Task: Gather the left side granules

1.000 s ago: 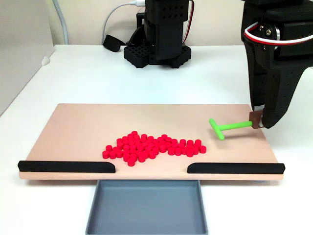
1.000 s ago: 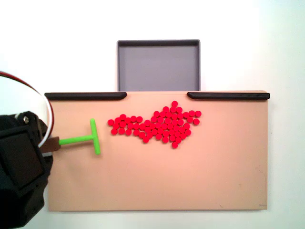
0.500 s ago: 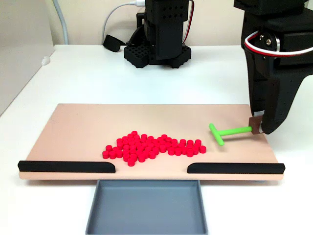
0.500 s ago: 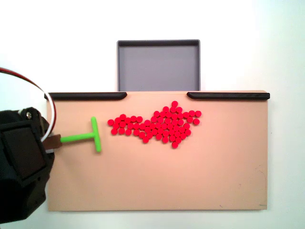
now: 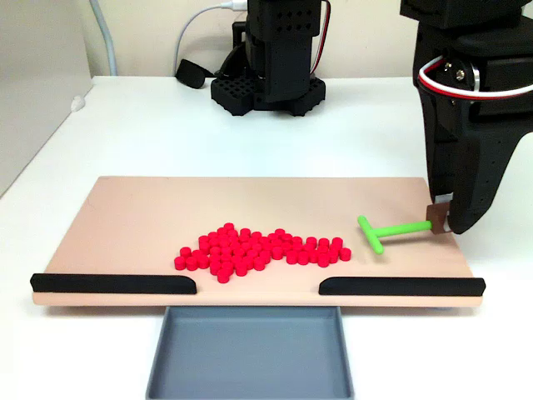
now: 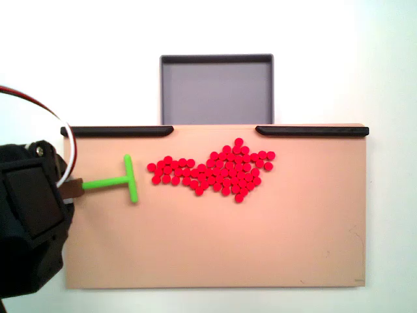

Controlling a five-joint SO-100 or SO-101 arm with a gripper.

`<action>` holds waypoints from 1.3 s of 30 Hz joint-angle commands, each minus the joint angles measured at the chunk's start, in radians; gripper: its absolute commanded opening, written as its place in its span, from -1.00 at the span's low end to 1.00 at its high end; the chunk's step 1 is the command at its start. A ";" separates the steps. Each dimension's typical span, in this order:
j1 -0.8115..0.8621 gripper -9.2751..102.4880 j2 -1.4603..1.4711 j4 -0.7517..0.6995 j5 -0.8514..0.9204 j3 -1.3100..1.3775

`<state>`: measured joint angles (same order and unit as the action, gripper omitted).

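The red granules point(image 5: 258, 250) lie in one loose patch on the pink board point(image 5: 125, 208), nearer its front edge; from above, the granules point(image 6: 215, 171) spread wider on their right. A green T-shaped tool point(image 5: 387, 229) lies to the right of the patch in the front view, its crossbar facing the granules with a small gap between them. My gripper point(image 5: 439, 218) is shut on the end of the tool's stem at the board's right edge. In the top-down view the gripper point(image 6: 73, 189) and tool point(image 6: 117, 182) are at the left.
Two long black strips point(image 5: 112, 283) point(image 5: 400, 286) line the board's front edge with a gap between them. A grey tray point(image 5: 250, 350) sits below that gap, seen from above as the tray point(image 6: 217, 88). The arm's black base point(image 5: 275, 50) stands behind the board.
The gripper and the green tool have shifted slightly toward the black-strip edge of the board. The granules have not moved.
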<state>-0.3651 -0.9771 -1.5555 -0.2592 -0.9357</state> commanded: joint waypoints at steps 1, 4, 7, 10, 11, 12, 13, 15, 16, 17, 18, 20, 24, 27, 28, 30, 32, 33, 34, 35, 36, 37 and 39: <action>0.011 -0.84 0.000 -0.003 0.011 0.034; 0.012 -0.84 0.003 -0.003 0.012 0.034; 0.014 -0.84 0.008 -0.003 0.014 0.035; 0.017 -0.84 0.012 -0.003 0.015 0.035; 0.018 -0.84 0.014 -0.003 0.017 0.035; 0.020 -0.84 0.015 -0.003 0.017 0.035; 0.021 -0.84 0.017 -0.003 0.020 0.035; 0.023 -0.84 0.018 -0.003 0.021 0.035; 0.026 -0.84 0.020 -0.002 0.023 0.035; 0.026 -0.84 0.028 -0.002 0.025 0.043; 0.028 -0.84 0.032 -0.003 0.026 0.049; 0.031 -0.84 0.041 -0.003 0.026 0.061; 0.035 -0.84 0.057 -0.003 0.026 0.071; 0.037 -0.84 0.066 -0.003 0.026 0.071; 0.038 -0.84 0.067 -0.003 0.026 0.071; 0.041 -0.84 0.075 -0.003 0.025 0.071; 0.043 -0.84 0.083 -0.003 0.025 0.071; 0.044 -0.84 0.087 -0.003 0.025 0.071; 0.044 -0.84 0.091 -0.003 0.026 0.071; 0.046 -0.84 0.094 -0.003 0.026 0.071; 0.046 -0.84 0.095 -0.003 0.026 0.071; 0.046 -0.84 0.097 -0.003 0.026 0.071; 0.048 -0.84 0.100 -0.005 0.023 0.071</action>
<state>-0.3298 -0.8790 -1.5570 -0.2393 -0.8805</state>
